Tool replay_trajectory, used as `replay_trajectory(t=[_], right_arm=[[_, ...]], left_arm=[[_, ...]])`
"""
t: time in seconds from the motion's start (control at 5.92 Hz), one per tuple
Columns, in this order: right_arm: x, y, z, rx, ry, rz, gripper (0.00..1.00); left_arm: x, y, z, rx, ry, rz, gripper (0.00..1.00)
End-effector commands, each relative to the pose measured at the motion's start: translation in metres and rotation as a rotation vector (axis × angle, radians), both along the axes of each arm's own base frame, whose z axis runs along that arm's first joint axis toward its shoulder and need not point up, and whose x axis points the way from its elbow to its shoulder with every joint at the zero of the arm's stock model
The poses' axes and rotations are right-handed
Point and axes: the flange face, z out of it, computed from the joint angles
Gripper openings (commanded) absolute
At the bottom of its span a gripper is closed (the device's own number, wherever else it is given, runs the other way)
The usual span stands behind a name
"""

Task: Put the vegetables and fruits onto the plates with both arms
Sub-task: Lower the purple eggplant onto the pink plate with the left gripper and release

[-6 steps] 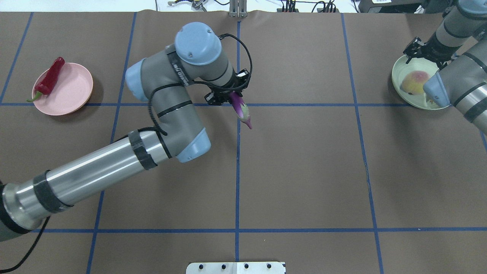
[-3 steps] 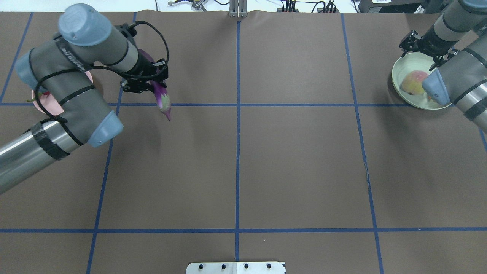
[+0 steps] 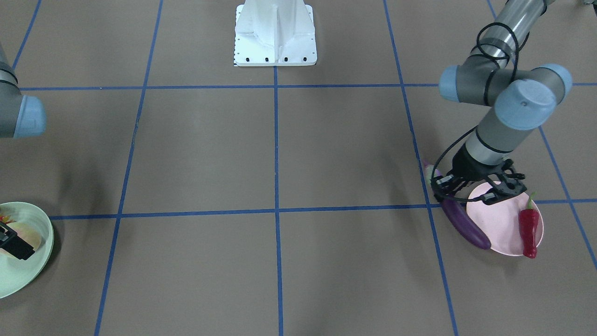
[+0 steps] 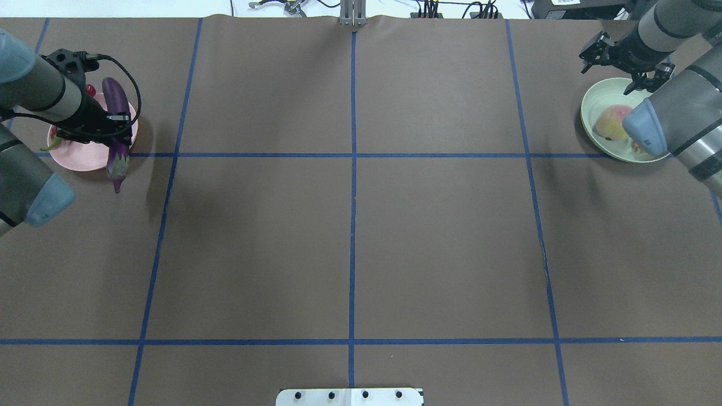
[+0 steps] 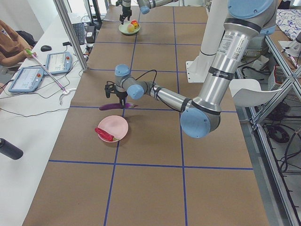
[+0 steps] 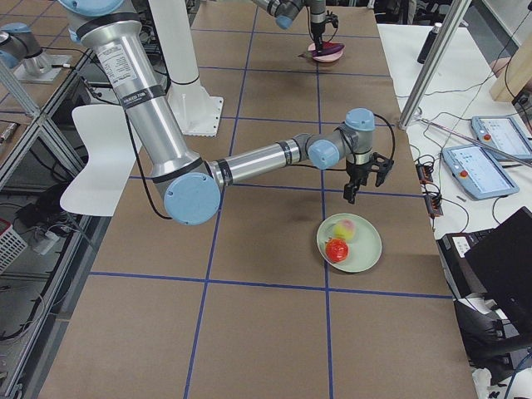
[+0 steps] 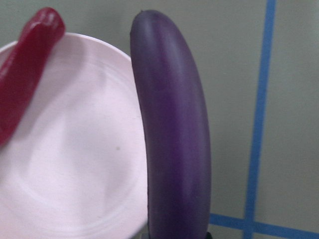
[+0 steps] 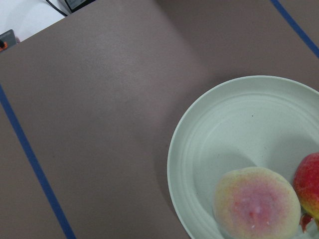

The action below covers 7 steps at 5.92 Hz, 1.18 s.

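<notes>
My left gripper (image 4: 113, 135) is shut on the long purple eggplant (image 4: 115, 101), held level over the right rim of the pink plate (image 4: 79, 159); its greenish cap sticks out past the rim. From the front I see the gripper (image 3: 459, 193), eggplant (image 3: 466, 226) and plate (image 3: 503, 228). The red chili (image 3: 528, 228) lies on the plate's far side and shows in the left wrist view (image 7: 25, 64). My right gripper (image 4: 612, 73) is open and empty, above the far rim of the mint plate (image 4: 591, 107). The peach (image 8: 256, 201) and the red fruit (image 8: 310, 184) lie on that plate.
The white base block (image 3: 275, 32) stands at the robot's side of the table. Blue tape lines (image 4: 352, 169) cross the brown table cover. My right arm's wrist (image 4: 643, 127) hangs over the mint plate. Tablets and cables (image 5: 56, 63) lie beyond the table's far edge.
My left arm has swung left, carrying the eggplant from the table's middle to over the pink plate. My right gripper has drawn back from over the peach toward the mint plate's far rim.
</notes>
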Motion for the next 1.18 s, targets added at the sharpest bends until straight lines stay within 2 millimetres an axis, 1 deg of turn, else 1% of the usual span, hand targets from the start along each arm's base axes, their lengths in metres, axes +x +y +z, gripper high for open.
replay_trajectory(t=[0.0, 0.17, 0.34, 0.51, 0.68, 0.84, 1.01], right_arm=[[-0.008, 0.006, -0.014, -0.003, -0.022, 0.019, 1.00], [-0.008, 0.007, -0.015, 0.000, -0.024, 0.019, 1.00], [-0.004, 0.015, -0.020, 0.007, -0.027, 0.018, 1.00], [0.001, 0.026, -0.039, -0.006, -0.020, 0.018, 1.00], [0.007, 0.035, -0.044, -0.004, -0.015, 0.005, 1.00], [0.018, 0.035, -0.042, 0.015, -0.010, -0.010, 1.00], [0.044, 0.037, -0.033, 0.050, -0.023, -0.075, 1.00]], left_arm=[[-0.017, 0.001, 0.030, 0.022, -0.052, 0.039, 0.12], [-0.016, -0.002, 0.036, 0.031, -0.090, 0.018, 0.99], [-0.018, -0.003, 0.038, 0.039, -0.105, 0.010, 1.00], [-0.024, -0.006, 0.034, 0.045, -0.105, 0.001, 1.00], [-0.047, -0.015, 0.036, 0.066, -0.116, -0.005, 1.00], [-0.080, -0.022, 0.039, 0.137, -0.136, 0.046, 1.00], [-0.112, -0.017, 0.036, 0.128, -0.083, 0.038, 1.00]])
